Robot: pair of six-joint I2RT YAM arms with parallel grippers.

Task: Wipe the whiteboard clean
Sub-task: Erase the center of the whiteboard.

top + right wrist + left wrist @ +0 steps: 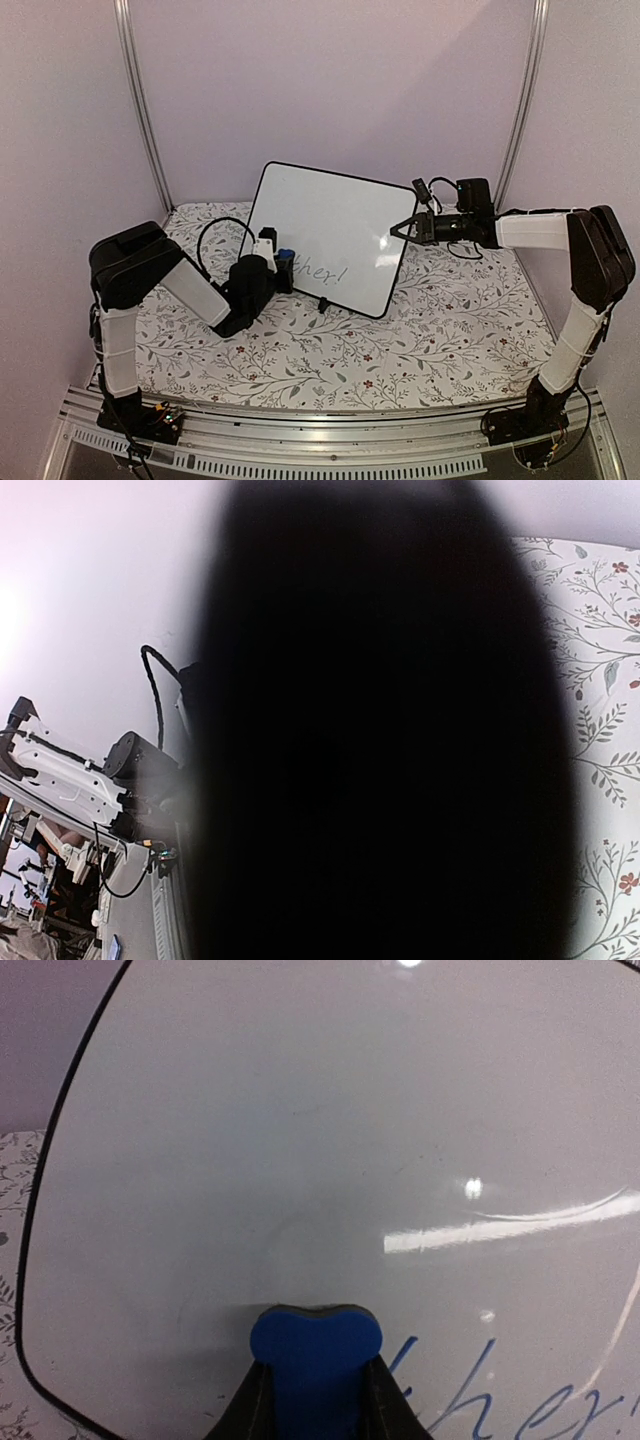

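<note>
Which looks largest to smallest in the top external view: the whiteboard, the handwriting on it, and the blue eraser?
1. whiteboard, by far the largest.
2. handwriting, a short strip near the board's lower edge.
3. blue eraser, the smallest, though only part of it shows.

Handwritten "ther!" on whiteboard

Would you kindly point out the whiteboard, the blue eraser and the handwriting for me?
whiteboard (pixel 320 215), top view, bare white middle.
blue eraser (pixel 315 1360), left wrist view, its front face.
handwriting (pixel 322 272), top view, middle of the word.
</note>
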